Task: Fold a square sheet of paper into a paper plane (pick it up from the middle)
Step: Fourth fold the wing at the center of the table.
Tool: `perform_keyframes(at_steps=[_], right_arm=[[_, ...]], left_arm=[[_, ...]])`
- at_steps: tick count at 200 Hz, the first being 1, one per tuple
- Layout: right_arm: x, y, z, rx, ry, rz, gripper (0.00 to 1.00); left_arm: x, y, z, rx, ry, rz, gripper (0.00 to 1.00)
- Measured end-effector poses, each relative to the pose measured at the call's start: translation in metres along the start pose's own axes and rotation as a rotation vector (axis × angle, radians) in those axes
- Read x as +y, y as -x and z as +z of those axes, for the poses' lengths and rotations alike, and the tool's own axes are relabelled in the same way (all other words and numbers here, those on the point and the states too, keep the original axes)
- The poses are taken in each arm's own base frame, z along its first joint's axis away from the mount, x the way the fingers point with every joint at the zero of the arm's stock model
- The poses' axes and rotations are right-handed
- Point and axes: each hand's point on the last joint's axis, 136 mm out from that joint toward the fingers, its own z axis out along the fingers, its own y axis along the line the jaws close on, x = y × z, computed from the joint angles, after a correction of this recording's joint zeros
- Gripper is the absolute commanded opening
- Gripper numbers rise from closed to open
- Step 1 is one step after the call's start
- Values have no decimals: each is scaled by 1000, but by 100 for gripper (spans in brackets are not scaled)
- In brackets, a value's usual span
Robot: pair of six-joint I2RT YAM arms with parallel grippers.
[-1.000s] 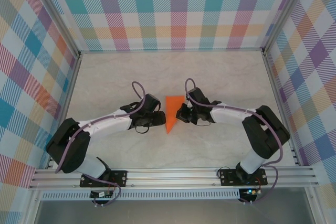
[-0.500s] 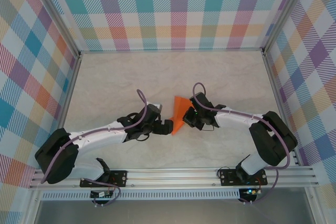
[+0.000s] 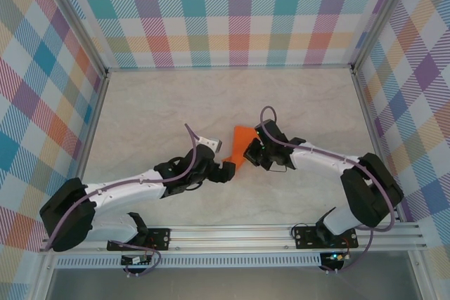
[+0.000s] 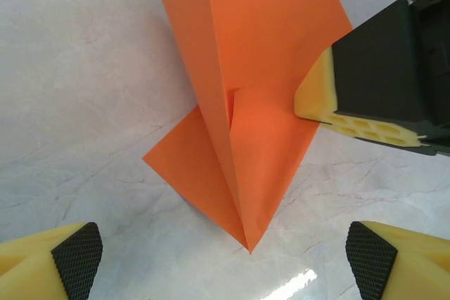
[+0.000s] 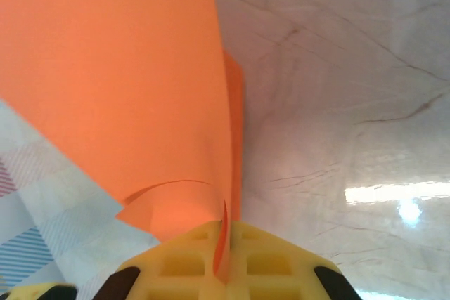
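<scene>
Right pincer on the plane, left pincer wide, mid-table.
My right gripper [image 3: 251, 152] is clamped on the right edge of the paper plane [image 3: 241, 144], which sits tilted at the centre of the table [image 3: 155, 110], nose pointing near. My left gripper [image 3: 225, 171] waits just near-left of the nose, its 2 fingers spread apart and holding nothing.

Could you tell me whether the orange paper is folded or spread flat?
Folded. The paper narrows to a point with a centre crease and overlapping layers; the right gripper pinches it.
</scene>
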Motion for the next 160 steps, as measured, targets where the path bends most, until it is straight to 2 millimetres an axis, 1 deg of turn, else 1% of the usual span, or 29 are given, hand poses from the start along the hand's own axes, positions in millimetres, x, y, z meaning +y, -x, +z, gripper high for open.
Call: perform_keyframes(at_steps=[17, 30, 60, 80, 94, 116, 127, 143, 160], right_arm=[[13, 3, -10, -15, 36, -25, 4], [20, 4, -13, -21, 54, -40, 4], [23, 4, -14, -20, 61, -60, 4], [21, 4, -11, -17, 53, -72, 4], [18, 4, -6, -10, 38, -73, 3], [8, 2, 7, 12, -2, -62, 4], [2, 1, 12, 22, -22, -57, 4], [-2, -1, 16, 30, -36, -51, 4], [-3, -2, 17, 34, -43, -40, 4]], left_arm=[[0, 4, -3, -19, -2, -3, 90], [0, 5, -5, -28, -1, -4, 89], [3, 4, -8, -36, 4, -4, 87], [4, 4, -9, -43, 3, -6, 86], [4, 3, -9, -46, -4, -5, 85], [-1, 1, -7, -39, -31, 8, 77], [-4, 0, -3, -35, -48, 24, 72], [-6, -7, 7, -10, -58, 46, 67], [-8, -15, 18, 14, -64, 79, 67]])
